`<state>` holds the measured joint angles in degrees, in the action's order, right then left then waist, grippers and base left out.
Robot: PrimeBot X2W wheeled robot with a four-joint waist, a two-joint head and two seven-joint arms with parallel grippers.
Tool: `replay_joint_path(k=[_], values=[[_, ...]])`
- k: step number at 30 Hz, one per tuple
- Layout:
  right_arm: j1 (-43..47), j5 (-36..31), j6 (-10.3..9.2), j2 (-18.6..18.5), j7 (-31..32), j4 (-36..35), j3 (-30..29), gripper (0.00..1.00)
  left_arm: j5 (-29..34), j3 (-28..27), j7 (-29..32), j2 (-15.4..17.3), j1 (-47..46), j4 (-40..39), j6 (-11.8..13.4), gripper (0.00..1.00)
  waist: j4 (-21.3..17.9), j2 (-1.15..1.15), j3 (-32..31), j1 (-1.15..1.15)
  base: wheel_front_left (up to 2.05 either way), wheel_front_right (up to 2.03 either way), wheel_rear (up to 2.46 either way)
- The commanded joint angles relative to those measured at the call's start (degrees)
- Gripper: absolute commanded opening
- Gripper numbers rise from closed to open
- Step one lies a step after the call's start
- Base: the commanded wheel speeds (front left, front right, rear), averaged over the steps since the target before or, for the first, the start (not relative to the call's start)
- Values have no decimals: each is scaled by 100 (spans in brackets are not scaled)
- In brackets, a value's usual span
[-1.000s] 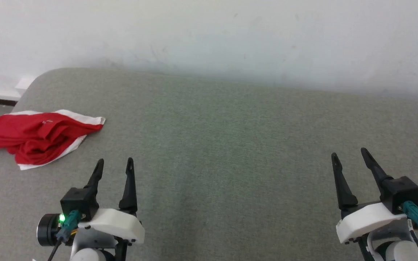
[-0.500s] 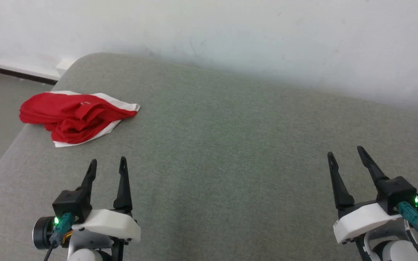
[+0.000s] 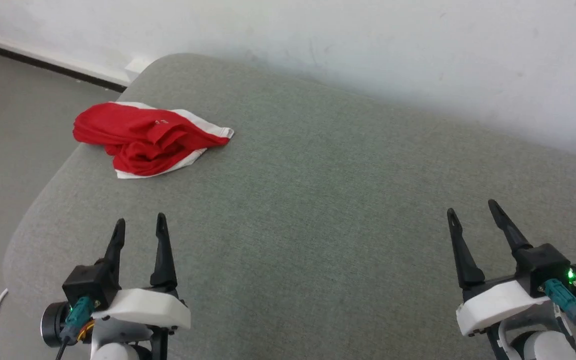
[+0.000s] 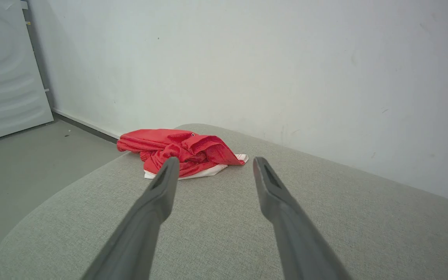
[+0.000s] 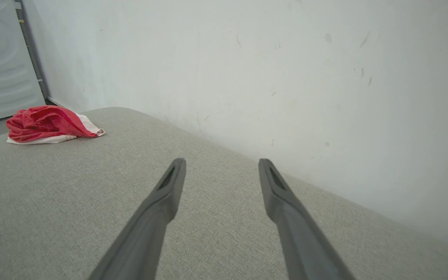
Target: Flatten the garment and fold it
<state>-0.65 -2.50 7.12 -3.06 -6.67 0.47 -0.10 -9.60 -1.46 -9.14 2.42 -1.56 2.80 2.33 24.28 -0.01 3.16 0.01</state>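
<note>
Panned left over the last second (view shift only, not shorts (image 3: 148,145) motion), now framing shorts crumpled at far-left corner of cushion (image 3: 318,210), well apart from left hand (image 3: 140,220) and right hand (image 3: 471,207), both fingers-spread and empty; flattening not started, reach needed first.

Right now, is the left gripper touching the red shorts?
Apart. In the head view, the left gripper is open, with a broad stretch of bare grey cushion between its fingertips and the red shorts.
</note>
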Motion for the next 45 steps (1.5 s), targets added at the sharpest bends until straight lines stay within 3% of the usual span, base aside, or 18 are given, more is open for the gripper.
replay_joint_path(k=[1, 7, 15, 24, 29, 37, 45], values=[[-24, -54, 23, 11, -61, -35, -10, 100, -39, -6, -65, 28, -26, -44, 96, 100, 104, 1, 57, -1, -10, -10, -10], [-7, -76, 25, 12, -104, -69, -24, 100, -145, -1, -136, 30, -171, -121, 206, 100, 260, 1, 136, -1, -7, -7, -7], [-52, -130, 27, 13, -87, -165, -11, 100, -178, -84, -220, 33, -837, -87, 160, 100, 348, 1, 342, -1, 0, 0, 0], [-205, -164, 30, -132, 26, -406, 19, 100, -157, -499, -328, 138, -2145, 511, -51, 100, 83, 1, 932, -1, 0, 0, 0], [-334, -109, 31, -283, 89, -564, -22, 100, -280, -650, -314, 482, -3028, 1256, -213, 100, -151, 1, 1359, -1, 0, 0, 0], [-577, 31, 34, -446, 100, -650, 34, 100, -685, -714, 1119, 1176, -4276, 2876, -568, 100, -558, 1, 1961, -1, 0, 0, 0], [-811, 134, 36, -588, 67, -675, 92, 100, -1223, -934, 2586, 1735, -5048, 4297, -713, 100, -933, 1, 2537, -1, 0, 0, 0]])
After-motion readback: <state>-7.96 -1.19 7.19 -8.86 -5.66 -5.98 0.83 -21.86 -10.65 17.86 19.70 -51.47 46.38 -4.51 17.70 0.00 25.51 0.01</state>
